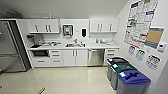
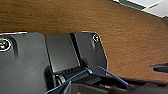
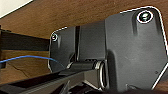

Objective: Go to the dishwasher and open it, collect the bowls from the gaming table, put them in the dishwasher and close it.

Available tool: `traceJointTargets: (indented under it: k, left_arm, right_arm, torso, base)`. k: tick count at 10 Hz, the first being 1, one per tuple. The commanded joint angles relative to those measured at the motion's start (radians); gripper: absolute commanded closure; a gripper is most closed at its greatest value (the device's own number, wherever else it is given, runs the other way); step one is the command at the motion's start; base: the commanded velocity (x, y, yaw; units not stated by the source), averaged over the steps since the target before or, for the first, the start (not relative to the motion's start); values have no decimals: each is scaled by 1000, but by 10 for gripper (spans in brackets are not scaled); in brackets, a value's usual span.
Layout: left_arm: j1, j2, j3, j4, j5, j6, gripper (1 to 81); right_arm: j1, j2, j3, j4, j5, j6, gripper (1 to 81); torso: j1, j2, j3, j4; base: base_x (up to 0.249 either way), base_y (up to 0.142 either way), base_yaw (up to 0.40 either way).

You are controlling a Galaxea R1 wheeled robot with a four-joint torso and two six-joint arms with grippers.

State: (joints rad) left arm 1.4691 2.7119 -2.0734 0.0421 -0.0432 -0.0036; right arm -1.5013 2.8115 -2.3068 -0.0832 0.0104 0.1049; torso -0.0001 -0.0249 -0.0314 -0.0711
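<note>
A: Head view, kitchenette, left to right: we face a steel refrigerator (image 1: 10,47) at the far left, then a white counter (image 1: 75,47) running along the back wall, with what looks like a coffee machine (image 1: 33,40) at its left end, though the view is too soft for us to be sure.

B: And past that?

A: A dark microwave (image 1: 40,53) sits in a niche under the counter, drawers (image 1: 55,57) beside it. A sink (image 1: 74,45) is set mid-counter, white cabinet doors (image 1: 75,57) below it. Just right of those doors stands the dishwasher (image 1: 96,57), its brushed-steel front upright and closed under the counter edge.

B: What lies at the right?

A: Three bins line the right wall: a black-lidded one (image 1: 115,65), a green-lidded one (image 1: 123,72) and a blue-lidded one (image 1: 132,82) nearest us. Posters (image 1: 140,20) hang above them. The pale floor (image 1: 62,80) lies between us and the dishwasher, which is well apart from us.

B: The grippers?

A: Both wrist views give us the robot's own dark plate over a brown wooden surface (image 2: 75,17). We cannot tell how either arm's fingers stand.
</note>
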Motion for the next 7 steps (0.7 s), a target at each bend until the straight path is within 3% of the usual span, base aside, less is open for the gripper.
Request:
traceJointTargets:
  k: [1, 7]
  left_arm:
    - [-56, -13, 29, 13, 51, 4, 10]
    - [-56, -15, 29, 13, 49, 4, 10]
  right_arm:
    - [54, -7, 14, 0, -47, -1, 10]
    - [54, -5, 11, 0, -46, 1, 10]
  torso:
    - [0, 0, 0, 0]
    - [0, 0, 0, 0]
  base:
    - [164, 0, 0]
    - [165, 0, 0]
